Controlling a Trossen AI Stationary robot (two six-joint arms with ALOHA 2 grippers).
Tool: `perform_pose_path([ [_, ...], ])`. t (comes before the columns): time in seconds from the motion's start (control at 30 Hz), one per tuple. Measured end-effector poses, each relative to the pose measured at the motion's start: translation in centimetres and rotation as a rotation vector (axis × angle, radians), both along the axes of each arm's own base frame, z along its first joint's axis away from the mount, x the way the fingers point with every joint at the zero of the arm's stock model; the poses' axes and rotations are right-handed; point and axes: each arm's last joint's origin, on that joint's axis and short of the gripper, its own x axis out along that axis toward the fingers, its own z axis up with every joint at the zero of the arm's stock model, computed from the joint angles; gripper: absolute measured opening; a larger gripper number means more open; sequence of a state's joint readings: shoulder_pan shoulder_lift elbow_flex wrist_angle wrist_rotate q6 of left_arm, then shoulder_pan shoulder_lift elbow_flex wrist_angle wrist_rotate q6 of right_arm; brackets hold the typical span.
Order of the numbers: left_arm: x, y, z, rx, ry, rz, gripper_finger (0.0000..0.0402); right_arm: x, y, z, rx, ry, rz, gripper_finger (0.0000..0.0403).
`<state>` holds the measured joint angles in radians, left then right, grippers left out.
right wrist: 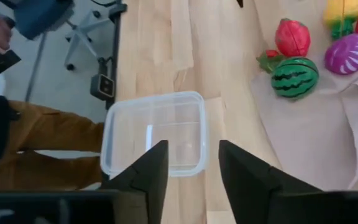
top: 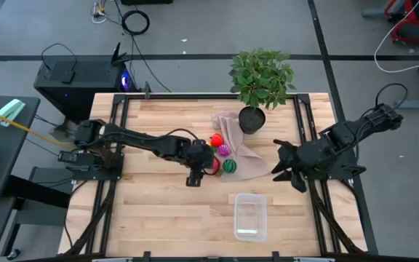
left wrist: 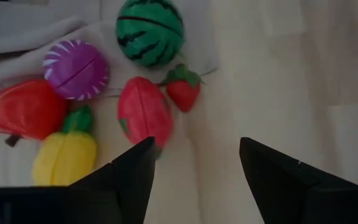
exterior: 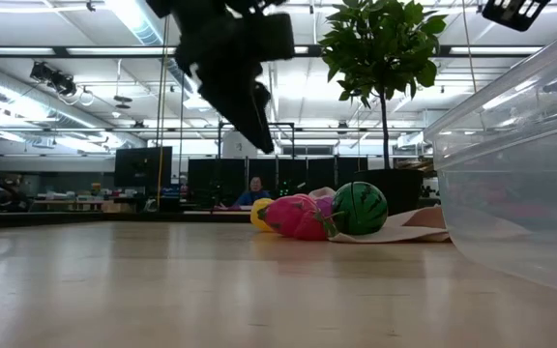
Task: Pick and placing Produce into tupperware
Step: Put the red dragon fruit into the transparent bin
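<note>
My left gripper point(left wrist: 194, 171) hangs over the middle of the wooden table point(top: 158, 211), fingers apart and holding nothing, just beside the produce. A striped green watermelon ball point(left wrist: 150, 31), purple-magenta striped piece point(left wrist: 76, 70), red tomato-like piece point(left wrist: 25, 109), yellow piece point(left wrist: 64, 155), red strawberry-shaped piece point(left wrist: 144, 112) and a smaller red strawberry point(left wrist: 183, 93) cluster at the beige cloth's point(top: 249, 164) edge. The clear plastic rectangular tupperware point(top: 250, 217) sits empty near the table's front edge. My right gripper point(right wrist: 188, 171) waits at the right edge, fingers apart.
</note>
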<state>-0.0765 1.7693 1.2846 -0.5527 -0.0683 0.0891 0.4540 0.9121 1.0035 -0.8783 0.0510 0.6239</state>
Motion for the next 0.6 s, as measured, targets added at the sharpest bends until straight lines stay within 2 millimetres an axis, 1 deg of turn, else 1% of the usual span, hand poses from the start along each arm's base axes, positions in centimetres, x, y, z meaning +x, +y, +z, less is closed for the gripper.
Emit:
perform_pose_path([
  [0.1, 0.6, 0.2, -0.9, 0.041, 0.000, -0.010, 0.0255, 0.5, 0.2, -0.3, -0.011, 0.020, -0.001, 0.0167],
  [0.23, 0.7, 0.7, -1.1, 0.023, 0.009, 0.042, 0.0279, 0.9, 0.4, -0.7, -0.021, 0.042, -0.002, 0.0179],
  [0.3, 0.9, 1.0, -0.7, 0.008, -0.004, 0.073, 0.0292, 1.1, 0.5, -0.8, -0.025, 0.049, -0.001, 0.0182],
  [0.37, 1.3, 1.2, 0.2, 0.005, -0.027, 0.081, 0.0306, 1.2, 0.6, -0.9, -0.027, 0.053, -0.001, 0.0185],
  [0.47, 2.4, 1.6, 1.3, 0.003, -0.051, 0.094, 0.0324, 1.2, 0.6, -0.9, -0.028, 0.054, -0.001, 0.0188],
  [0.6, 3.8, 1.9, 0.8, 0.000, 0.107, 0.100, 0.0338, 1.3, 0.6, -1.0, -0.030, 0.055, -0.004, 0.0188],
])
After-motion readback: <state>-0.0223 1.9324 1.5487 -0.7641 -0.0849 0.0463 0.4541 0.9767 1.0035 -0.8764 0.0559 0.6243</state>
